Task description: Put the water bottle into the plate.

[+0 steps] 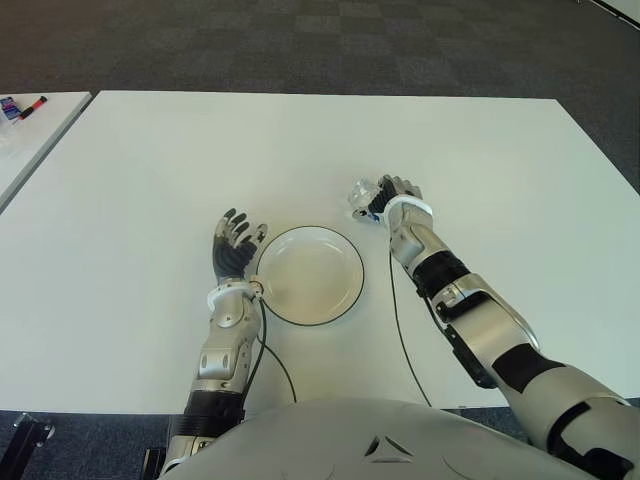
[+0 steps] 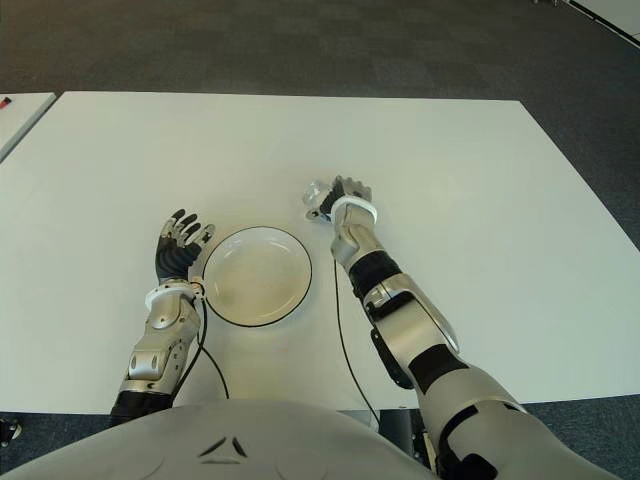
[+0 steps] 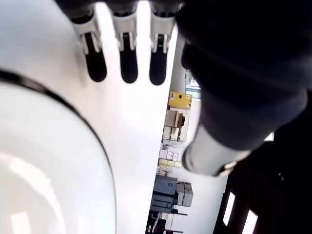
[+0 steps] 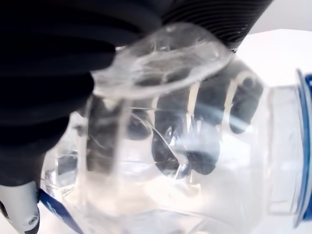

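Far left, past the edge of my white worktop, a second white surface carries a few small coloured items, too small to identify. Dark carpet lies beyond both.

My left hand shows just left of the plate, palm turned up and in toward the plate, fingers open but slightly curled and holding nothing. In my left wrist view three fingertips lie out over the bare worktop with the plate's dark rim curving close beside them. Cannot tell whether the hand touches the rim. A thin black cable runs from that wrist back toward my body.

The plate is white with a thin dark edge, sitting flat near the worktop's middle, nothing in it.

Right of the plate and a little farther from me, my right hand is wrapped around the water bottle. The bottle is clear plastic with a blue label band; in the eye views it pokes out on the plate side of my hand, near the plate but outside it. In my right wrist view the bottle fills the frame, my dark fingers visible through the plastic, curled around its far side. Cannot tell whether the bottle is lifted or touching the worktop.
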Robot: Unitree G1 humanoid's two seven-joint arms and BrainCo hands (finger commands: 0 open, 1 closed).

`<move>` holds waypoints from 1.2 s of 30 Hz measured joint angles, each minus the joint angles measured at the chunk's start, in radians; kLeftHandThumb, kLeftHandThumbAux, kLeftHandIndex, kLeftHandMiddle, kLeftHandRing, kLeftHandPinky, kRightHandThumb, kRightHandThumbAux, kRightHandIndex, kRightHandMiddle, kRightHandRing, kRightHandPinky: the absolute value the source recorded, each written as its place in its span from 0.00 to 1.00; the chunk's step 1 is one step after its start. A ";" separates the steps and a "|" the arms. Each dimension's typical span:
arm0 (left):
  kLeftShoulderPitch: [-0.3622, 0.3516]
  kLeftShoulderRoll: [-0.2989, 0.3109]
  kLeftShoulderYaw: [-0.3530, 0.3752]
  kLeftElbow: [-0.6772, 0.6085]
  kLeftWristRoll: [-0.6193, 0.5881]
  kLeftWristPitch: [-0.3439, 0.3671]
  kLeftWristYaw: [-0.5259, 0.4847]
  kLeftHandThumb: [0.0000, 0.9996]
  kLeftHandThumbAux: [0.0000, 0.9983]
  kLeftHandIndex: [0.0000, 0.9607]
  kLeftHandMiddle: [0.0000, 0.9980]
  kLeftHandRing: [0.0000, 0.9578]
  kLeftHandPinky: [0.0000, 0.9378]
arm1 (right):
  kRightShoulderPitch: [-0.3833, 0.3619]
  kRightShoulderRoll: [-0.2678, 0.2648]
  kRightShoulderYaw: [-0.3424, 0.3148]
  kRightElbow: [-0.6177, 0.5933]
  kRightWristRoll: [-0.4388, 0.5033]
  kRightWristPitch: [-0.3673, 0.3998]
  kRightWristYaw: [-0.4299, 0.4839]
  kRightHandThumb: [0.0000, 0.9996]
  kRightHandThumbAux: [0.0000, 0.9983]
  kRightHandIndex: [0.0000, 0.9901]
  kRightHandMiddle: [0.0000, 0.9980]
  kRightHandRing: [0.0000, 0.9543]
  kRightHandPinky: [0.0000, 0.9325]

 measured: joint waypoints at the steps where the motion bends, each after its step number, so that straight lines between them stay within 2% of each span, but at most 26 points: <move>1: 0.000 0.000 0.000 0.000 0.000 0.000 0.002 0.27 0.86 0.15 0.19 0.19 0.23 | 0.000 0.001 -0.002 0.001 0.000 -0.001 -0.006 0.85 0.68 0.40 0.51 0.84 0.87; 10: 0.000 0.000 0.000 0.000 -0.005 0.000 0.013 0.31 0.87 0.16 0.21 0.20 0.24 | 0.000 0.003 -0.023 0.003 0.003 -0.019 -0.059 0.85 0.68 0.40 0.51 0.81 0.75; 14: 0.000 0.000 0.000 0.000 -0.008 0.000 0.014 0.32 0.87 0.15 0.21 0.20 0.25 | 0.000 0.003 -0.028 0.003 0.005 -0.022 -0.069 0.85 0.68 0.40 0.51 0.80 0.74; 16: 0.000 0.000 0.000 0.000 -0.009 -0.001 0.016 0.33 0.87 0.15 0.21 0.20 0.24 | 0.000 0.004 -0.029 0.003 0.008 -0.022 -0.070 0.85 0.68 0.40 0.51 0.79 0.68; 19: 0.000 0.000 0.000 0.000 -0.008 -0.001 0.018 0.33 0.87 0.15 0.21 0.20 0.24 | 0.000 0.004 -0.032 0.003 0.014 -0.023 -0.070 0.85 0.68 0.40 0.50 0.77 0.65; 28: 0.000 0.000 -0.001 0.000 -0.008 -0.006 0.023 0.34 0.87 0.14 0.21 0.20 0.24 | 0.000 0.003 -0.049 0.000 0.023 -0.027 -0.085 0.85 0.68 0.41 0.50 0.75 0.63; 36: 0.000 0.000 -0.001 0.000 -0.009 -0.015 0.024 0.39 0.86 0.16 0.25 0.24 0.27 | 0.000 0.003 -0.061 0.000 0.034 -0.039 -0.097 0.85 0.68 0.42 0.49 0.73 0.64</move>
